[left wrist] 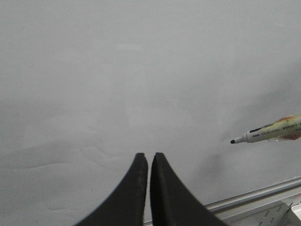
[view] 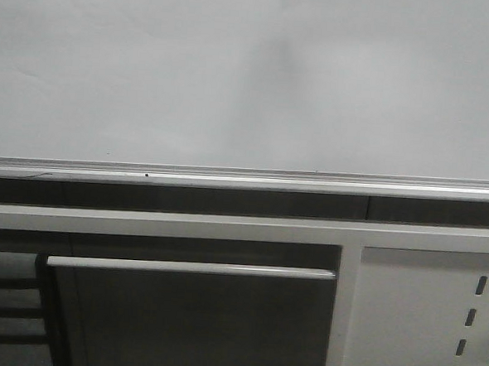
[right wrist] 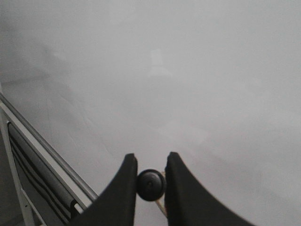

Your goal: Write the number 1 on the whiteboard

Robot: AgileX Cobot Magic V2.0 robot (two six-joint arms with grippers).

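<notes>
- Black fingers of my right tool (right wrist: 150, 181) clamp a marker (right wrist: 151, 185), seen end-on between them.
- My left tool (left wrist: 148, 162) is pressed narrow, holding nothing.
- The marker's tip (left wrist: 233, 141) sits close to the whiteboard (view: 234, 83); contact I cannot tell.
- I see no stroke on the board above its silver rail (view: 244, 181).

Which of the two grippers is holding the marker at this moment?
The right gripper: its fingers clamp the marker, seen end-on as a dark round butt between them. The left gripper is shut on nothing. The whiteboard shows no stroke yet.
</notes>
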